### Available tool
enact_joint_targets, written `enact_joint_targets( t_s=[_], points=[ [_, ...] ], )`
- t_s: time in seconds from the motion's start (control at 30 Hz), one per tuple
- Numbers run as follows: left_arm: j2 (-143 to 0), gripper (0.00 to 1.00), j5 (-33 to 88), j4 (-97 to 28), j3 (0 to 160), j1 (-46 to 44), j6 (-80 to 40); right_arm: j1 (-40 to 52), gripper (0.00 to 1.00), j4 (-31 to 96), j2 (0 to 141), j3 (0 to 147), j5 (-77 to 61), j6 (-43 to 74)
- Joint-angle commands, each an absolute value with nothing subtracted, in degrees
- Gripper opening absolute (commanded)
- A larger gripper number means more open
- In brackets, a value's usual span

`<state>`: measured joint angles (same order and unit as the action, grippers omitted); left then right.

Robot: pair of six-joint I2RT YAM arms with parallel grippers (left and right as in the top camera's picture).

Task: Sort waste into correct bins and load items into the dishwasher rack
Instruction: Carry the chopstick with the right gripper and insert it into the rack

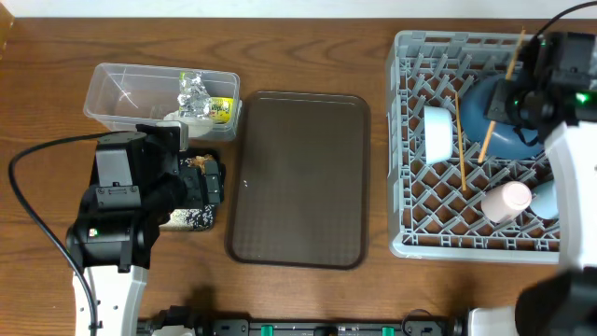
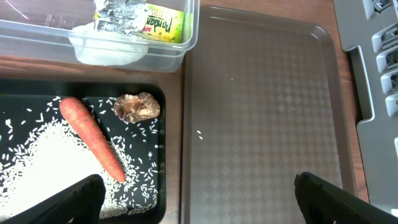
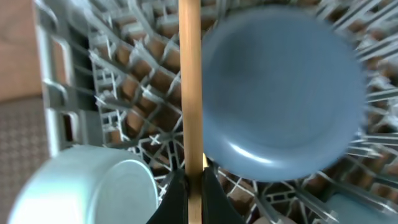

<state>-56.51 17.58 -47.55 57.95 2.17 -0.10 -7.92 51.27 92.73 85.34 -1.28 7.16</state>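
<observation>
We are loading the rack [image 1: 406,140]. Our right claw [image 3: 190,183] is clenching one chopstick [image 3: 189,87]. It is pinching the stick partway along, so a long part is sticking out ahead of the claw. Below the claw, the blue bowl [image 3: 280,93] is sitting on one side of the stick and the white bowl [image 3: 81,186] on the other. Both are sitting in the rack.

We are thinking this is the last thing to load. The other chopstick [image 1: 460,140] is lying in the rack already, and the pink cup [image 1: 506,201] and light-blue cup [image 1: 546,198] are sitting in there too. Next we are needing to lower the stick into the gap between the bowls and let go gently, so it is not slipping through the holes.

Our left claw [image 2: 198,186] is hanging wide open and holding nothing. Just to one side of it, the black tray [image 2: 160,143] is holding the carrot [image 2: 92,144], the brown lump [image 2: 137,107] and the rice [image 2: 43,162]. Ahead of it, the clear tub [image 2: 37,37] is holding the foil [image 2: 121,15], the wrapper [image 2: 163,25] and the tissue [image 2: 102,50]. To the other side, the brown tray [image 2: 261,112] is lying bare.

The left wrist view is showing the carrot, which our arm is hiding from above. The view from above is showing both sticks at once. The right wrist view is showing the pinch up close, though it is looking blurry.
</observation>
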Motion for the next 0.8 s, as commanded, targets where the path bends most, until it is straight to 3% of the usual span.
enact_joint_targets(
  t_s=[0.0,0.2,0.23,0.3,0.43,0.77],
  points=[
    [-56.49,0.98,16.84,-47.53,58.72,2.11,0.38,-6.7,0.01,51.37,98.04,85.45,-4.23,4.14],
    [-56.49,0.98,16.84,-47.55,58.74,2.11,0.38,-5.17,0.03,48.51,103.96,85.45,5.13,6.02],
    [-56.49,0.98,16.84,-47.53,58.74,2.11,0.38,-5.17,0.09,48.38,103.94,85.45,4.91,6.0],
    [-56.49,0.98,16.84,-47.53,58.72,2.11,0.38,-5.17,0.33,48.82,102.65,85.52,2.2,5.91],
    [-56.49,0.98,16.84,-47.53,58.72,2.11,0.38,-5.08,0.47,51.03,97.82,85.52,-5.23,5.45],
    [-56.49,0.98,16.84,-47.53,58.74,2.11,0.38,1.85,0.55,55.37,78.48,85.52,-16.4,2.48]
  ],
)
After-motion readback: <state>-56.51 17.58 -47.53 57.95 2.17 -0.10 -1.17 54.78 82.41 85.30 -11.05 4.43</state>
